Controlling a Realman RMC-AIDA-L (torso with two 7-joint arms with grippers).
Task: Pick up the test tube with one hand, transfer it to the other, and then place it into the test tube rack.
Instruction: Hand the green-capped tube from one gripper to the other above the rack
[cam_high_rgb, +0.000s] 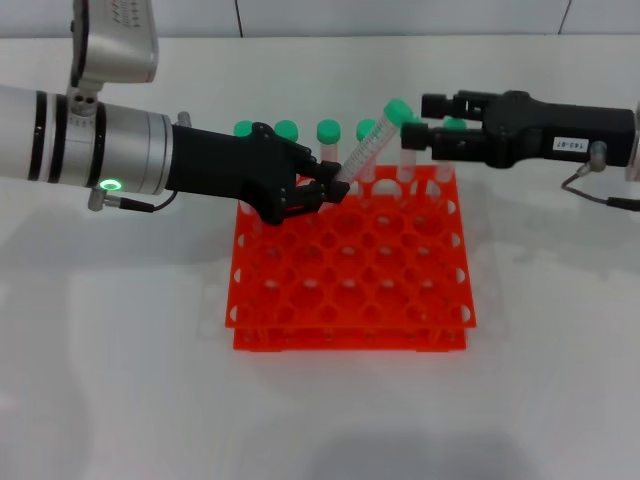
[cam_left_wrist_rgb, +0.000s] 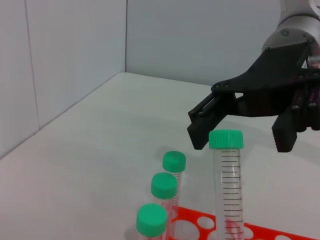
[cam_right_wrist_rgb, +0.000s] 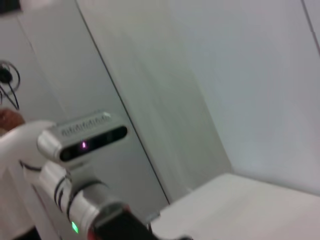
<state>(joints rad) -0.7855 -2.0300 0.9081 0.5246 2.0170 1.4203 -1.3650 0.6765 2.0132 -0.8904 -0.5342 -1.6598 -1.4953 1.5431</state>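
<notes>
My left gripper (cam_high_rgb: 328, 190), on the silver arm with the green ring, is shut on the lower end of the test tube (cam_high_rgb: 366, 148). The tube tilts up and to the right above the back of the orange-red rack (cam_high_rgb: 350, 285). Its green cap (cam_high_rgb: 398, 110) sits just in front of my right gripper (cam_high_rgb: 416, 120), which is open with a finger on each side. In the left wrist view the held tube (cam_left_wrist_rgb: 227, 190) stands upright. The open right gripper (cam_left_wrist_rgb: 240, 141) is right behind its cap (cam_left_wrist_rgb: 226, 139).
Several other green-capped tubes (cam_high_rgb: 287, 129) stand in the rack's back row; three show in the left wrist view (cam_left_wrist_rgb: 164, 185). The white table (cam_high_rgb: 120, 380) surrounds the rack. The right wrist view shows the left arm (cam_right_wrist_rgb: 75, 200) and grey wall panels.
</notes>
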